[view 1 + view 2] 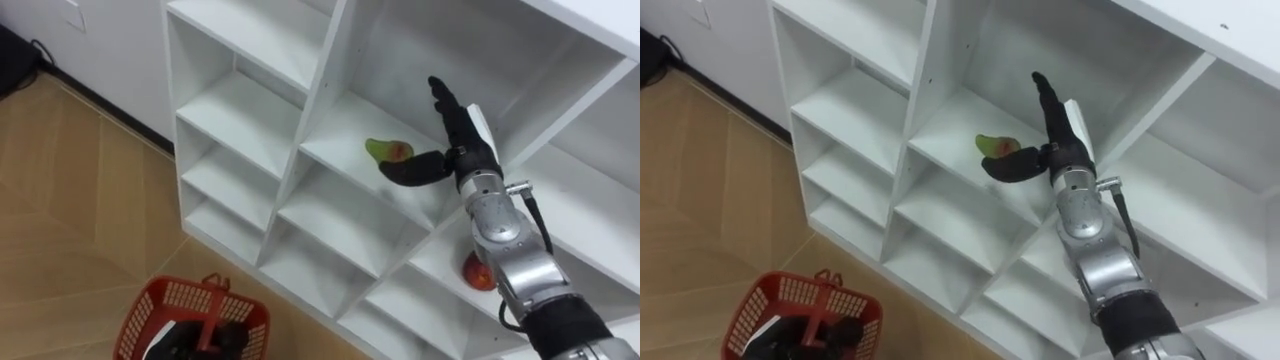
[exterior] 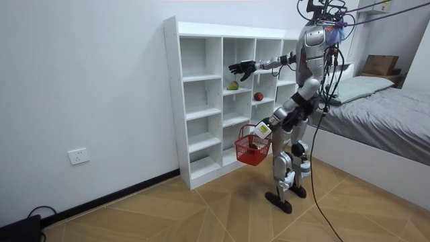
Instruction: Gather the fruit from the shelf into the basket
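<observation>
Fruits sat in two compartments of the white closet [image 1: 328, 70]. At 7 o'clock in the left eye view, above the wooden floor, hung a red basket [image 1: 160, 310], and the left hand [image 1: 225, 337] was curled round its handle. Just right of the view's centre a green pear [image 1: 388, 151] lay on a shelf in the middle column. The right hand [image 1: 462, 138] was at the pear's 3 o'clock, its fingers straight and held together, pointing toward 11 o'clock. Its thumb reached out at the pear's 5 o'clock, very close to it; contact could not be told. A red apple [image 1: 478, 272] lay on a lower shelf at the pear's 5 o'clock, partly hidden by the forearm.
</observation>
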Robot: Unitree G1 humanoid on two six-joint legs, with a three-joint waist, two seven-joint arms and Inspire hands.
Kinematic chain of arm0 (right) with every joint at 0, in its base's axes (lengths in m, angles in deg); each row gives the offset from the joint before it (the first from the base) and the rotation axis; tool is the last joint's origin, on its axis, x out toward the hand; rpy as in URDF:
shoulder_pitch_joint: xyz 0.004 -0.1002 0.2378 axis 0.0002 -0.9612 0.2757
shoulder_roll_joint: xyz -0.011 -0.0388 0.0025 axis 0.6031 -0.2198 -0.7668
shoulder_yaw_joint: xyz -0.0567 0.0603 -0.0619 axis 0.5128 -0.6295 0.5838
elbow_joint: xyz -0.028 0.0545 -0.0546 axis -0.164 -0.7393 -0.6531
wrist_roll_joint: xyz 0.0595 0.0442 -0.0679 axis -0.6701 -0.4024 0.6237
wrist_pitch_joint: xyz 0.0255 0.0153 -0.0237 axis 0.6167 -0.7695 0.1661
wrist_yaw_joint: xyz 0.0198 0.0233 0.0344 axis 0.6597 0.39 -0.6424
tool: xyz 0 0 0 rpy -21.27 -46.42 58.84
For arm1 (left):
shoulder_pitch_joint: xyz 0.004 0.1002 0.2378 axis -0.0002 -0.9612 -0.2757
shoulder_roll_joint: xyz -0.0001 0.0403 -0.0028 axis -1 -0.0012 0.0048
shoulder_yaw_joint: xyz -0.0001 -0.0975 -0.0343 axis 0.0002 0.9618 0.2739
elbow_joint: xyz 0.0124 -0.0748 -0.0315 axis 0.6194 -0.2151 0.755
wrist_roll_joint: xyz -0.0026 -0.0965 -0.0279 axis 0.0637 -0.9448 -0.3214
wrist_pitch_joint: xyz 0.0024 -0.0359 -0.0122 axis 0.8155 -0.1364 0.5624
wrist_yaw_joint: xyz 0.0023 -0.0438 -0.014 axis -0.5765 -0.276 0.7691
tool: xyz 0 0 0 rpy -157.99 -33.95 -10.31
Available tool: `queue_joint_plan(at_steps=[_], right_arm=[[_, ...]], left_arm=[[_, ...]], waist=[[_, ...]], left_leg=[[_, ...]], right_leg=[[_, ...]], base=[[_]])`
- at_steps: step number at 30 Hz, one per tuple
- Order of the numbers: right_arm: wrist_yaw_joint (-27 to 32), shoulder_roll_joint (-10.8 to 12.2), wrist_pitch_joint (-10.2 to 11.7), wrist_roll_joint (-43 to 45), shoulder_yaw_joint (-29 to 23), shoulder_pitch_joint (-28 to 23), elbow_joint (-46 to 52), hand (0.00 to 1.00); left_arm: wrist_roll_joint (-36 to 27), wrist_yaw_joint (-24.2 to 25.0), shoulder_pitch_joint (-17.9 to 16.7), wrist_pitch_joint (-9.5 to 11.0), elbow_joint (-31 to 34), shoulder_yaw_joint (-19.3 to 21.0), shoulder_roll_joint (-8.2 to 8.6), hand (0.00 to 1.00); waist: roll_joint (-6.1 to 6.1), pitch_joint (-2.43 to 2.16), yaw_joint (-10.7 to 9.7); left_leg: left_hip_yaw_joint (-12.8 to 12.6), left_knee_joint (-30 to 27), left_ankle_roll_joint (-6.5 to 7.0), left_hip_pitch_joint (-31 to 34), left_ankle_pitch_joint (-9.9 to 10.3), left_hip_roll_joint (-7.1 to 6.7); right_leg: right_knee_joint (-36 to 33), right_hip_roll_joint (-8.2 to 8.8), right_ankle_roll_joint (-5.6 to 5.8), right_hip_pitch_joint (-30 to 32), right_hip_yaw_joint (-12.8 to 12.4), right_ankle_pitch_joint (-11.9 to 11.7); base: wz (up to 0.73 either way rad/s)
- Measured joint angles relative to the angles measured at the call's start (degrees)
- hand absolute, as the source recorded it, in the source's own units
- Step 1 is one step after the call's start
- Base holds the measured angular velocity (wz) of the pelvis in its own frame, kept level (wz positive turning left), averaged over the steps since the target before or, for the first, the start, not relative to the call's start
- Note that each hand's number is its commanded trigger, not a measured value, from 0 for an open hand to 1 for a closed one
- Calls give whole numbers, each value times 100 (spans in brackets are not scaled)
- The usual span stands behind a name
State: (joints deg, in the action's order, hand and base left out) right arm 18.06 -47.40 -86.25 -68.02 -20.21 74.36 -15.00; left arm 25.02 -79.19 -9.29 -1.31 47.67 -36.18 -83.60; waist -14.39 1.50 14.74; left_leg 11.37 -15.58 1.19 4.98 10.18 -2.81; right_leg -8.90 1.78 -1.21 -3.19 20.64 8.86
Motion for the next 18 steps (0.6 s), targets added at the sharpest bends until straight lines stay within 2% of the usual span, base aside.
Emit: queue_joint_plan(at_steps=[1, 2, 8, 14, 15, 16, 18], right_arm=[[13, 0, 0, 9, 0, 14, -10, 0], [27, 0, 0, 0, 21, 60, -46, 0], [40, 0, 0, -15, 46, 242, -411, 0], [47, -6, 0, -5, 46, 282, -502, 0], [46, -6, 0, 25, 46, 316, -610, 0], [46, -6, -3, 64, 45, 346, -678, 0], [46, -12, -84, 413, 44, 403, -806, 0]], left_arm=[[-1, -9, 2, 0, 0, 0, -12, 100], [-2, -48, 0, 0, -23, -7, -27, 100], [-4, -63, -7, -1, -54, -103, -34, 100], [-22, -62, -4, -1, -50, -211, -32, 100], [-18, -61, 2, -2, -41, -237, -14, 100], [-9, -56, 9, -2, -35, -255, -10, 100], [22, -39, 44, -12, -36, -260, 3, 100]], waist=[[-25, -18, 1], [-18, 2, 4], [0, 36, 41], [11, 54, 51], [42, 77, 50], [34, 70, 68], [59, 84, 148]], left_leg=[[-4, -5, 0, 25, -1, -1], [-1, -10, -2, 40, -1, -7], [55, 17, -2, 51, -1, -27], [87, -15, -2, 177, 0, -42], [97, -22, -2, 201, 0, -48], [96, -29, -2, 235, 0, -50], [93, -92, -1, 356, 0, -57]], right_leg=[[-1, -2, -1, 24, 3, -1], [1, -8, -4, 33, 9, -3], [19, -17, -4, 44, 15, -3], [20, -8, -4, 135, 125, -3], [16, 0, -3, 166, 136, -2], [14, 1, -3, 200, 137, -2], [6, 2, -4, 314, 135, -3]], base=[[0], [0], [2], [4], [7], [0], [0]])
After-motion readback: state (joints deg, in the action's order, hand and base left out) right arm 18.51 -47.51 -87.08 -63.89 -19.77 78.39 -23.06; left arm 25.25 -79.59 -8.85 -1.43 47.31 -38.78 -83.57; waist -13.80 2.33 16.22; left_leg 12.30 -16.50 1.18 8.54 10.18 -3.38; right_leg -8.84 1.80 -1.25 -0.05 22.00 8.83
